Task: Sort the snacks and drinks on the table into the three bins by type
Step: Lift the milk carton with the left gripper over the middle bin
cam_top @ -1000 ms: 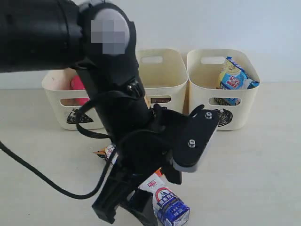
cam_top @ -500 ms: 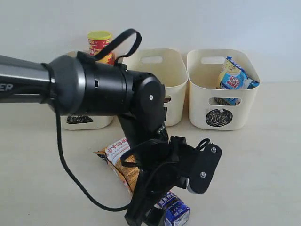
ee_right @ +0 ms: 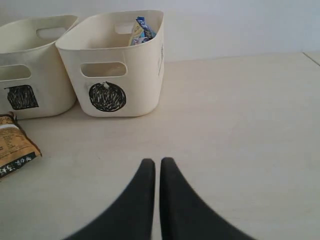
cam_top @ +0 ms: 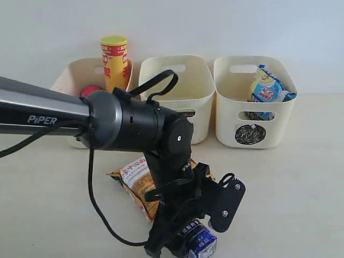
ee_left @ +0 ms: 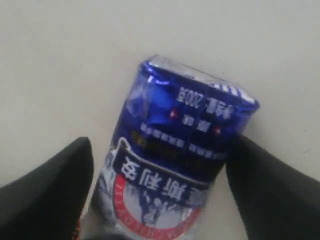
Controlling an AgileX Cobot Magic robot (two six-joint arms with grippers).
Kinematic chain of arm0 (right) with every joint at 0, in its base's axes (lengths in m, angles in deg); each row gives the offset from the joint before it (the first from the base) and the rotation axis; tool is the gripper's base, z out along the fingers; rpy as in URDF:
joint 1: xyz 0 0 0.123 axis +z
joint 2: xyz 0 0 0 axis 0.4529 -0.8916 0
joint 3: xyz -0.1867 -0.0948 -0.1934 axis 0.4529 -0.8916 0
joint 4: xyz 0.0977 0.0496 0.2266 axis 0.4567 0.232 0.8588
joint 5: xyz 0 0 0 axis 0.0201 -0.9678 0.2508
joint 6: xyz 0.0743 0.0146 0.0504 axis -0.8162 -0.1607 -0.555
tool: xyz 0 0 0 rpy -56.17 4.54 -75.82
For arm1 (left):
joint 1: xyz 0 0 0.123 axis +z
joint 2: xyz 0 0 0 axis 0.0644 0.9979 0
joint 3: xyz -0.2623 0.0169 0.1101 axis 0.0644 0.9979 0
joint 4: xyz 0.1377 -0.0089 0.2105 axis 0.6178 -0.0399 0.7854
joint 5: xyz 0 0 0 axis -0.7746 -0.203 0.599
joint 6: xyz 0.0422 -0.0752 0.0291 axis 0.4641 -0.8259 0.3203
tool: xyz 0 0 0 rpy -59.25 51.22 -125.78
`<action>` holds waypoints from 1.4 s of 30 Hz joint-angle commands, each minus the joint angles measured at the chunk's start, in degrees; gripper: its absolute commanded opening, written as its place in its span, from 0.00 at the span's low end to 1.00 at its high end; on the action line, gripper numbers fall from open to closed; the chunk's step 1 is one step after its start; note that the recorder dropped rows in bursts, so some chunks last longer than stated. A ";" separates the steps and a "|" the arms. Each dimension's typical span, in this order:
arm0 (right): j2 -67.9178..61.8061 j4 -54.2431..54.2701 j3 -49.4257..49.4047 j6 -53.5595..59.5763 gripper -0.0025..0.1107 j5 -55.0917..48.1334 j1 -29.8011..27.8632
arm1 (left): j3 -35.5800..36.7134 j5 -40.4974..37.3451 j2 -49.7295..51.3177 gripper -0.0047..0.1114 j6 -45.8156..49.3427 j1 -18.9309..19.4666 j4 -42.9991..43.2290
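The blue and white drink carton [cam_top: 200, 242] [ee_left: 180, 135] lies on the table [cam_top: 290, 193] near the front edge. My left gripper [cam_top: 181, 245] [ee_left: 161, 146] is down over it, open. One black finger [ee_left: 50, 195] sits on each side of the carton, with slim gaps still showing. An orange-brown foil bag [cam_top: 137, 180] [ee_right: 12, 145] lies just behind the carton, partly under the arm. My right gripper [ee_right: 157, 162] is shut and empty above bare table, out of the exterior view. The dark purple carton and black bag are not visible.
Three cream bins stand at the back. The triangle bin [cam_top: 72, 80] holds the tall yellow Lay's canister [cam_top: 114, 59] and a pink canister [cam_top: 88, 90]. Beside it are the square bin [cam_top: 172, 80] [ee_right: 30, 65] and the circle bin [cam_top: 252, 107] [ee_right: 115, 65], which holds a blue-white bag [cam_top: 267, 86] [ee_right: 140, 30].
My left arm has swung down and forward, uncovering the left bin and yellow canister. Its gripper has settled lower around the blue and white carton. The carton has stayed put.
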 commanded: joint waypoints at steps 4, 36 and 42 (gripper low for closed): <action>0.37 -0.40 0.04 -0.14 0.02 0.75 -0.05 | -0.75 -2.00 -1.50 0.10 -4.24 0.50 -0.20; 0.37 -0.27 0.04 -0.14 0.02 0.75 -0.05 | -9.73 54.80 -10.84 0.07 -79.76 13.45 -0.74; 0.37 -0.27 0.04 -0.14 0.02 0.75 -0.05 | -9.73 56.42 -5.15 0.07 -79.76 15.33 -2.98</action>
